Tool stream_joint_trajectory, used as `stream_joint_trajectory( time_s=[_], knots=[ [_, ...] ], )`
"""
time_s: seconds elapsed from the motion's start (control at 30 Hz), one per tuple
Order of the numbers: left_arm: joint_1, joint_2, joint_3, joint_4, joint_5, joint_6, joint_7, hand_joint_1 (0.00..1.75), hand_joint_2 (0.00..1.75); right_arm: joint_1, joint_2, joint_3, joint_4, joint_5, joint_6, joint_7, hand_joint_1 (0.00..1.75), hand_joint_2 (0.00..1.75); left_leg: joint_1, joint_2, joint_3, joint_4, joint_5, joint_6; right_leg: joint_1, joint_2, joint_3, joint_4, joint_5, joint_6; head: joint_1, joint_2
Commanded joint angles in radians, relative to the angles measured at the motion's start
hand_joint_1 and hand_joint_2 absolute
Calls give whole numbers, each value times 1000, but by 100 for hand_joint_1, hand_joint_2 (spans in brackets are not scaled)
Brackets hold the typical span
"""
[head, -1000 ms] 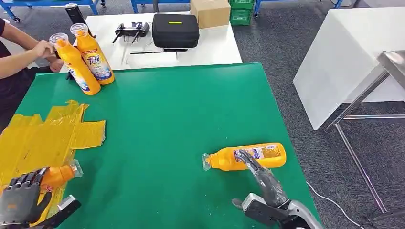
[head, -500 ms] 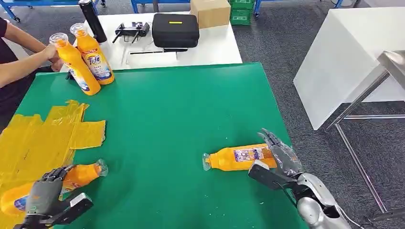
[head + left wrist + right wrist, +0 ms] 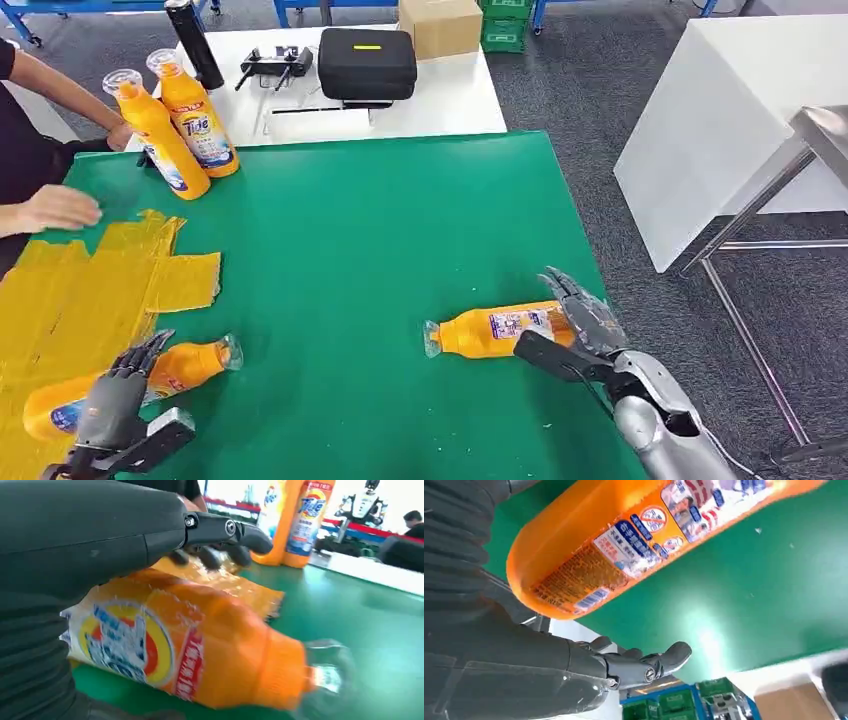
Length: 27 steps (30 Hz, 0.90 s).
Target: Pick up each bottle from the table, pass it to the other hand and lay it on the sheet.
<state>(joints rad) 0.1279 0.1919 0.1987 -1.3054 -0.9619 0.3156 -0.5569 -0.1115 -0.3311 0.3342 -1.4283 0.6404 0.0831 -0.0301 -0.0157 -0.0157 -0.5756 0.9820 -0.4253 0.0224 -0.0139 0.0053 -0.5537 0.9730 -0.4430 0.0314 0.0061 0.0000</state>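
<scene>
The bottle by the right hand (image 3: 505,331) lies on its side on the green tabletop (image 3: 380,240), its long axis running across the robot's view, cap toward the robot's left and flat base toward the right hand (image 3: 585,320); it is orange with a clear cap and a printed label of blue, white and red, and the right wrist view shows small print and a barcode patch near its base (image 3: 634,545). The right hand sits at the base end with fingers spread above the bottle and thumb below; whether it touches or grips cannot be told, since the hand covers the base in the head view.

The second bottle (image 3: 130,385) lies on its side at the near left, body on the yellow sheet (image 3: 90,290) and clear cap over the green, cap pointing toward the robot's right and slightly away; the left wrist view shows its round blue, yellow and red label (image 3: 130,640), with the cap blurred. The left hand (image 3: 115,400) is over its middle, fingers extended and apart and not closed on it; the hand hides part of the body.

Two more orange bottles (image 3: 175,125) stand upright at the far left corner; a person's hand (image 3: 60,208) hovers near the sheet's far edge.
</scene>
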Motion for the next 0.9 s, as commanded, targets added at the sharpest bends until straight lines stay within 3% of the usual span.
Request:
stream_joint_trajectory(
  time_s=[0.03,0.13,0.17,0.37,0.47,0.5,0.53,0.6,0.77,0.9],
  knots=[
    [-63,-31,15,48,124,-100,-55,0,175,-136,51,116,302,59,43,22,0,175,1,2,2,-1,1,-2,2,1,2,-2,1,-1,0,0],
    [-63,-31,15,48,124,-100,-55,0,175,-136,51,116,302,59,43,22,0,175,2,2,2,0,1,-2,2,1,2,-2,1,-1,0,0],
    [-63,-31,15,48,124,-100,-55,0,0,-136,51,116,302,59,43,22,0,175,1,2,2,-1,1,-2,1,1,2,-2,1,-1,0,0],
    [-116,-38,10,70,218,-141,-98,0,0,-208,-6,235,463,70,189,66,0,175,2,2,3,0,1,-2,2,0,4,-2,1,-1,0,0],
    [-154,-42,-10,90,243,-129,-101,0,0,-228,-14,292,550,96,208,69,0,175,3,0,5,-1,2,-2,3,-3,6,-4,2,-1,0,0],
    [-163,-44,-13,90,251,-127,-102,0,0,-232,-14,306,563,103,213,70,79,175,2,2,7,-1,2,-2,2,-2,6,-3,2,-1,0,0],
    [-166,-47,-14,89,258,-120,-103,0,0,-229,-20,315,569,108,217,73,175,175,2,0,10,-1,2,-2,2,-3,9,-4,2,-1,0,0],
    [-167,-50,-13,87,267,-118,-105,0,0,-223,-31,319,572,110,216,73,175,175,4,-1,8,0,4,-3,4,-7,6,-6,5,-1,0,0],
    [-167,-56,-6,73,308,-123,-124,0,0,-217,-39,322,552,100,242,85,175,175,3,0,20,-1,1,-1,3,-4,11,-6,0,-2,0,0],
    [-164,-80,15,9,467,-237,-141,0,0,-190,-61,316,524,85,238,97,175,175,4,-4,19,0,3,0,4,-8,13,-8,2,-1,0,0]
  ],
)
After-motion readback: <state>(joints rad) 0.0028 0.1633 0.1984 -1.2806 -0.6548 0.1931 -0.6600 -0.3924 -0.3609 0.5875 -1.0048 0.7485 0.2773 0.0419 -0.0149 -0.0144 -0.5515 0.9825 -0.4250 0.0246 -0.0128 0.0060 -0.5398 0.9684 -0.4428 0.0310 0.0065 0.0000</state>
